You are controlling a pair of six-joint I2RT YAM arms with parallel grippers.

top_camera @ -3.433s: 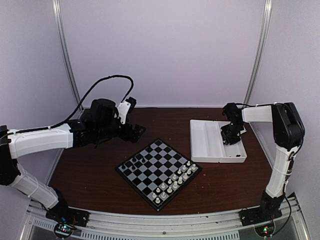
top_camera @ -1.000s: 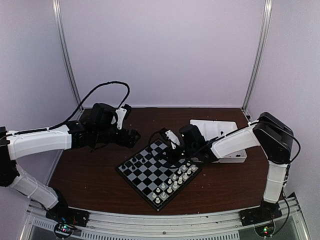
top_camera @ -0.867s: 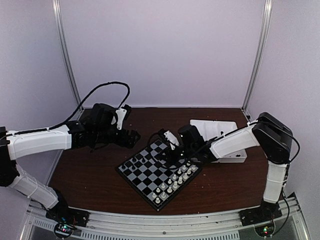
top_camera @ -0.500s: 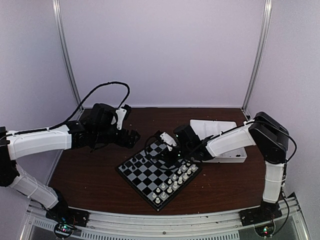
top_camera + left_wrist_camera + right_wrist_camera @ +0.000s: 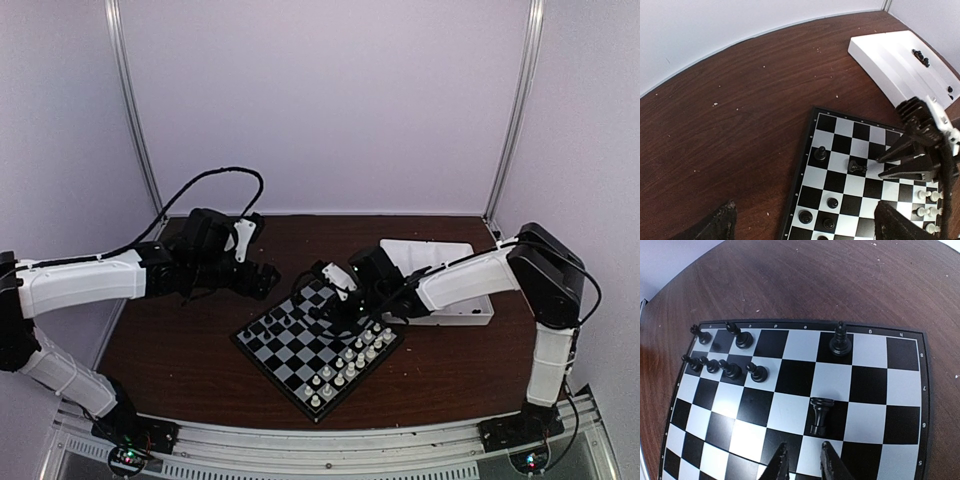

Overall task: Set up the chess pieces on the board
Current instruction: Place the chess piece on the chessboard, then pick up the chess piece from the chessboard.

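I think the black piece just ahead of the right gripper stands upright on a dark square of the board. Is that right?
Not quite. The black piece lies tipped on its side, not upright, as the right wrist view shows. It is on a dark square of the board, just ahead of the right gripper.

Open squares run across the middle of the board (image 5: 300, 352). They lie between the black chess pieces (image 5: 725, 362) bunched toward its left corner and the white chessmen (image 5: 350, 362) lining its near-right edge. The right gripper (image 5: 804, 446), jaws slightly parted, hangs over the far corner, just beside a tipped black piece (image 5: 818, 416). An upright black piece (image 5: 840, 342) stands beyond it. The right arm (image 5: 455, 282) bars the gap toward the white tray (image 5: 435, 252). The left gripper (image 5: 260, 276), jaws wide, fills the air off the far-left edge. Bare tabletop (image 5: 170, 340) lies left of the board.
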